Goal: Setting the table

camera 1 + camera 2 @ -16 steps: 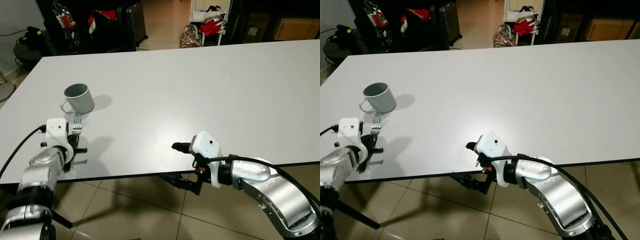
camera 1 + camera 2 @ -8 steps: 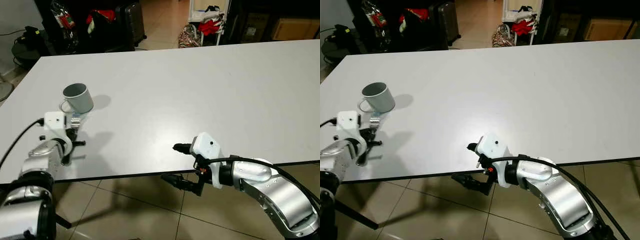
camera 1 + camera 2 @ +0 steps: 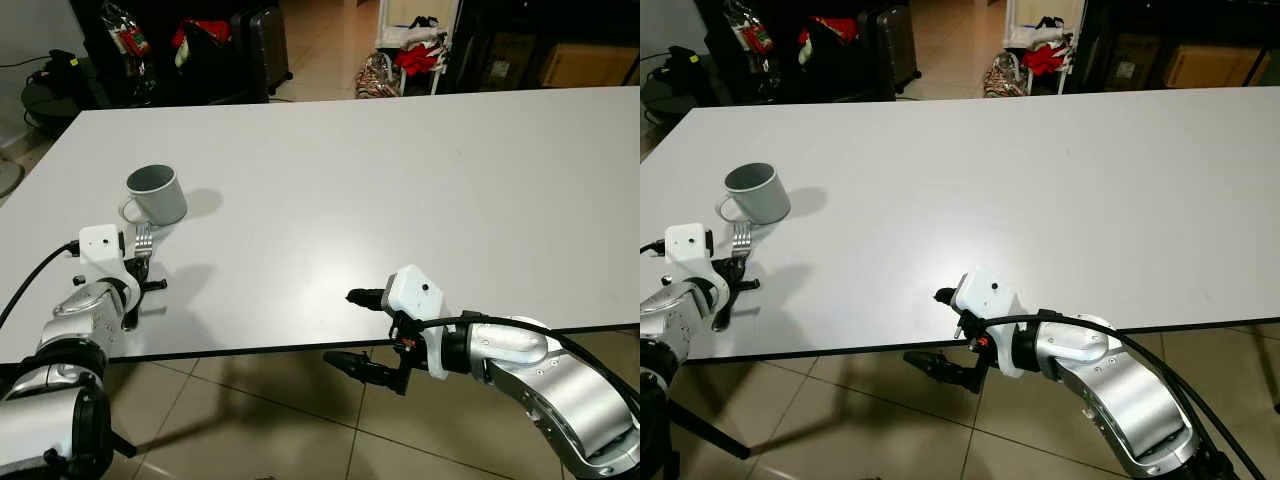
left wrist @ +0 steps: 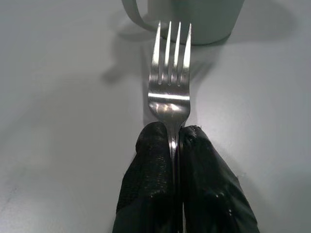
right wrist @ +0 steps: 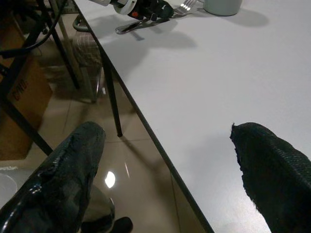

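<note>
Holding the fork [image 4: 170, 87] pinched by its neck in my left hand [image 4: 175, 145], I have it near the worktop's [image 3: 400, 170] left front corner, tines pointing at the grey mug [image 3: 157, 194] just beyond. To place it well, I should lower it flat beside the mug, then let go. My right hand [image 5: 165, 170] hangs spread wide at the front edge; its wrist view reveals the handle jutting behind my left hand.

shiny metal fork [image 4: 170, 87], matt white table [image 3: 400, 190]
</note>
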Robot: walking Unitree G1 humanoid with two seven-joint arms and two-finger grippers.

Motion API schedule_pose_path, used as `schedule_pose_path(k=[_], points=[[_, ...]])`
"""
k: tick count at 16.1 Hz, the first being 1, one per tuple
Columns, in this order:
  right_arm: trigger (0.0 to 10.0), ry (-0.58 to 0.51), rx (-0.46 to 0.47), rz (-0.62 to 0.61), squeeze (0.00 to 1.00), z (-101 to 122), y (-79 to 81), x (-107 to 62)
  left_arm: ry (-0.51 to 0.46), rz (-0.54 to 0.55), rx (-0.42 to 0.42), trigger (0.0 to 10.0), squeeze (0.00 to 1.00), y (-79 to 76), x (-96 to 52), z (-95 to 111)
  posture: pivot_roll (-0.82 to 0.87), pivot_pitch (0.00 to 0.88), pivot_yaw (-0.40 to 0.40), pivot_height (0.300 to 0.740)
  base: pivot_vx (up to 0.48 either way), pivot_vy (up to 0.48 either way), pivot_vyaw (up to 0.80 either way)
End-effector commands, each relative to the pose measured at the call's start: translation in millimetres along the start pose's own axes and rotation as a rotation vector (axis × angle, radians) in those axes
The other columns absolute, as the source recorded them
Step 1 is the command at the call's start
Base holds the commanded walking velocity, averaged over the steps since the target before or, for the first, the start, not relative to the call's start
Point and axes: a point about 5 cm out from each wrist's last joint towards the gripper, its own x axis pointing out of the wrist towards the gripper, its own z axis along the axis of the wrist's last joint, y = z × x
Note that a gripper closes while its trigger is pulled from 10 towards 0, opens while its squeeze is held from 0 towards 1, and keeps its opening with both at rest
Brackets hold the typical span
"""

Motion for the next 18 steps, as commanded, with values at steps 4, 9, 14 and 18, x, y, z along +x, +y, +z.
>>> schedule_pose_path(k=[4,9,14,18], points=[[10.0,0.000,-0.010,0.011,0.00,4.8,0.1,-5.2,0.003,0.010,0.021,10.0,0.00,1.9,0.5,2.9,-0.14,0.000,0.064,0.740,0.000,0.000,0.00],[10.0,0.000,-0.008,0.013,0.00,6.7,2.4,-5.1,-0.006,0.001,0.025,10.0,1.00,2.3,0.0,0.9,-0.15,0.000,0.058,0.740,0.000,0.000,0.00],[10.0,-0.014,-0.005,0.019,0.00,9.5,5.0,-2.8,-0.150,-0.030,0.000,10.0,1.00,14.8,-6.7,21.5,-0.13,0.000,0.058,0.740,0.000,0.000,0.00],[10.0,-0.055,0.027,-0.063,0.00,9.9,5.5,0.4,-0.421,-0.092,0.028,10.0,0.00,6.7,-35.7,52.3,-0.12,0.000,0.064,0.740,0.000,0.000,0.00]])
